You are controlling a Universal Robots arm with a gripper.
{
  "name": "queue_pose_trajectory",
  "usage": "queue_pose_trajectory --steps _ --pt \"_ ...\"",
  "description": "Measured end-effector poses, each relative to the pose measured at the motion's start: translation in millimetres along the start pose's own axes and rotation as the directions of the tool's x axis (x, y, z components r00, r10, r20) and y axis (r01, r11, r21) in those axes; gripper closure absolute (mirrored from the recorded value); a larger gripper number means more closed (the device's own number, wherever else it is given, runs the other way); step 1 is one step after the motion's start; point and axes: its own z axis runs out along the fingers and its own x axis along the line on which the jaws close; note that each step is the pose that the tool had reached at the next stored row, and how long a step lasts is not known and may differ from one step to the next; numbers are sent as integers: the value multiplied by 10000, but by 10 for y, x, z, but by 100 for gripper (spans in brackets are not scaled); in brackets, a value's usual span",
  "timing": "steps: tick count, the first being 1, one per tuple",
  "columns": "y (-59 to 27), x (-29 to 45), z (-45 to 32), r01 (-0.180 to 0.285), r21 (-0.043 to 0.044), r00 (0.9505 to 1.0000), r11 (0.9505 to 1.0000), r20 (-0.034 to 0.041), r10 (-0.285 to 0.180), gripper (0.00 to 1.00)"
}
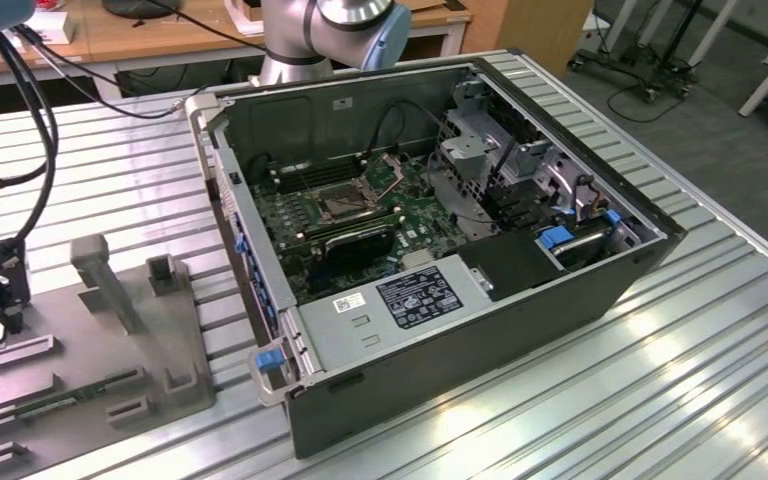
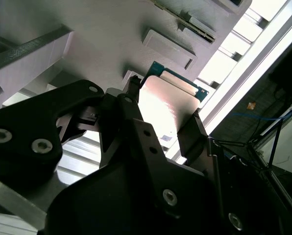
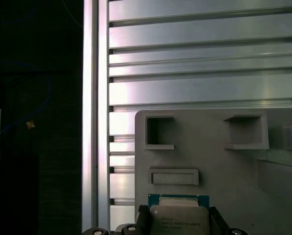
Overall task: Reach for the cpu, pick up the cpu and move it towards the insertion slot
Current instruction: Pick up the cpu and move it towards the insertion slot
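Exterior view: slatted metal table [image 1: 704, 380] carries open computer case [image 1: 491, 330] at centre and grey tray [image 1: 91, 390] at 8 o'clock. Gripper [image 2: 163, 104], second wrist view: black fingers [image 2: 192, 129] narrow, pressed on opposite edges of chip [image 2: 168, 105]. Socket [image 1: 335, 206] on green board inside case, 10 o'clock from centre. Chip over tray, well apart from socket. Silvery top and green rim visible in both wrist views.

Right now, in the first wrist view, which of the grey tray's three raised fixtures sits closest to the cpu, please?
The low closed rectangular block, right beside the cpu; the two open square brackets stand farther off.
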Motion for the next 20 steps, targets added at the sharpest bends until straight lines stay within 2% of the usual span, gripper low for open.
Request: queue_pose_trajectory --steps 8,20 --pt "1 0 -17 -1 1 10000 10000 -13 1 45" --pt "6 0 -117 -1 -1 10000 10000 -11 1 45"
